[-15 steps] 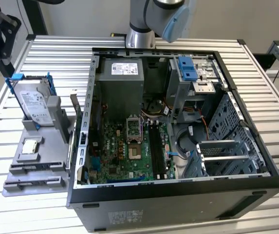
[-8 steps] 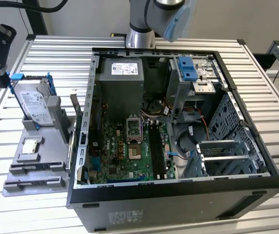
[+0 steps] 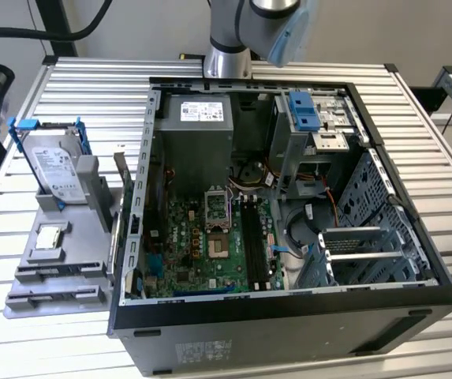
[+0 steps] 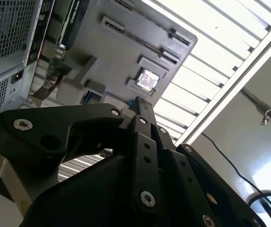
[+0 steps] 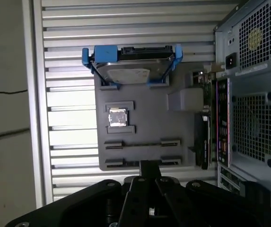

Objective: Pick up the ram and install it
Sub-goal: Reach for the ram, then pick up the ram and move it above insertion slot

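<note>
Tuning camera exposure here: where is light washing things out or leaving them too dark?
Second wrist view: the slatted table blows out to white, the gripper is near-black against it. First wrist view: table slats beside the grey tray wash out, and the chip on it glints. Exterior view: even light, only the computer case interior falls into shade.

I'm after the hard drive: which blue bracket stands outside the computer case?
The bracket on the grey tray at the exterior view's left, holding the silver hard drive upright; the other blue brackets sit inside the case.
</note>
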`<state>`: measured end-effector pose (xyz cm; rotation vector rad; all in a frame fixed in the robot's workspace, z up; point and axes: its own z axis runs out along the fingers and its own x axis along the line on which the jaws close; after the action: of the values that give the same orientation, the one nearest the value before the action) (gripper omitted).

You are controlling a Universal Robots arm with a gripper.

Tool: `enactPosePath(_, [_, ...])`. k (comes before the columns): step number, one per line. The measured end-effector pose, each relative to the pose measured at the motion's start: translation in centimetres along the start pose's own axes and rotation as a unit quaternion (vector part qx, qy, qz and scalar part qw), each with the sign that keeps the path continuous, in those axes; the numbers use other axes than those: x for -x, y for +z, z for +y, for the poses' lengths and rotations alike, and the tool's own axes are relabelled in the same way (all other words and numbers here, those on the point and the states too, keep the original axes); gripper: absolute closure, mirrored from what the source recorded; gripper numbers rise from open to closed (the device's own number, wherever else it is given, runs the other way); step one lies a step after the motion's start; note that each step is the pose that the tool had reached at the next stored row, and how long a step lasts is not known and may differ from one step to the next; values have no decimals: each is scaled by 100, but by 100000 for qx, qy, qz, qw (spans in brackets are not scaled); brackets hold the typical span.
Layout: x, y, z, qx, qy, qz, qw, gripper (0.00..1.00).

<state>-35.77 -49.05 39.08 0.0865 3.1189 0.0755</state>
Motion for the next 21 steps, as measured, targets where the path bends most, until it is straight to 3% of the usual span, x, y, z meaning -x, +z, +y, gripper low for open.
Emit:
enactPosePath(7, [10,-9,-286,-3,-39,4,100000,100])
enactPosePath(11, [11,-12,-404,1,-68,4,100000,100])
enactPosePath(21, [10,-13,-421,-3,-72,5,100000,100])
